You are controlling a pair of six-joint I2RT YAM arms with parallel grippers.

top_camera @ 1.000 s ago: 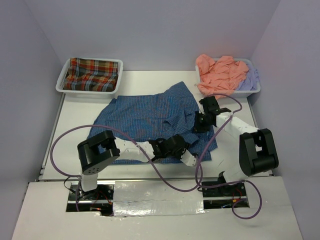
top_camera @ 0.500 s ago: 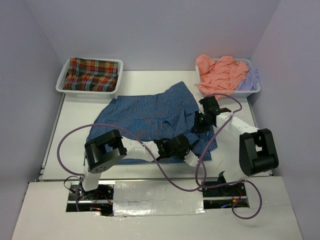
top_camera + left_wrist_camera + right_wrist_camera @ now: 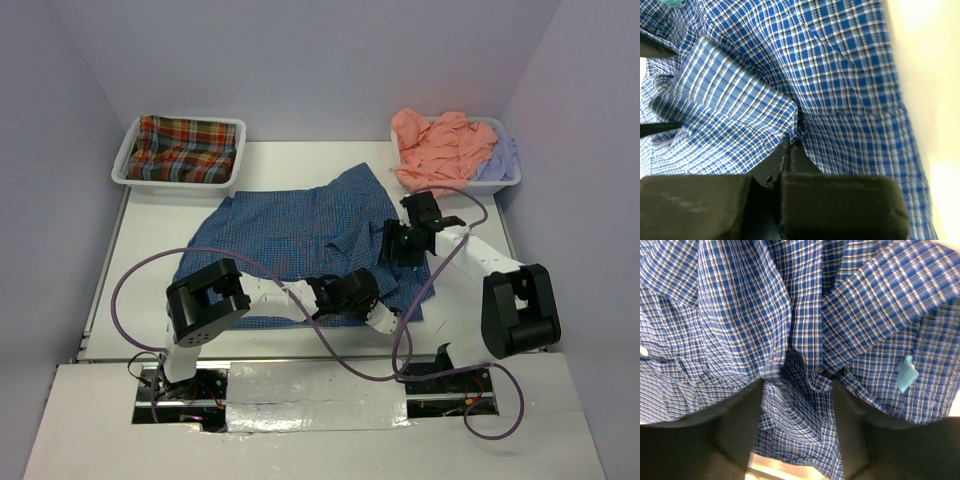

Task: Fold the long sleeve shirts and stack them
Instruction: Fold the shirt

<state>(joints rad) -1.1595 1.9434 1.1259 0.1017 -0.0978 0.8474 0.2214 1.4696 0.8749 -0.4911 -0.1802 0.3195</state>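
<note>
Blue checked shirt [image 3: 290, 235] lies spread across the middle of the table [image 3: 150, 230], and both arms are working its near right corner.

Top view: since 1 second ago the left arm's shoulder has swung in toward the cloth, and the left gripper [image 3: 385, 322] now sits low on the near hem. The right gripper [image 3: 397, 246] is pressed onto the rumpled right side and has barely shifted. The shirt's near right edge has stayed in place. At the far left, the red-green plaid shirt [image 3: 182, 148] is in its white tray [image 3: 124, 168]. At the far right, the salmon orange shirt [image 3: 440, 148] is heaped beside the pale lavender one [image 3: 500, 155] in the other tray [image 3: 512, 182].

Left wrist: the left gripper [image 3: 791, 146] is clamped tight, its 2 fingers [image 3: 785, 160] together on a small peak of blue check where a fold [image 3: 725, 105] meets the flat cloth. Bare table [image 3: 930, 75] shows on the right.

Right wrist: the right gripper [image 3: 797, 405] has its 2 fingers [image 3: 737, 415] well apart, let go. A gathered bunch of blue shirt [image 3: 805, 345] hangs loose between them, and a small teal tag [image 3: 907, 374] shows on the right.
</note>
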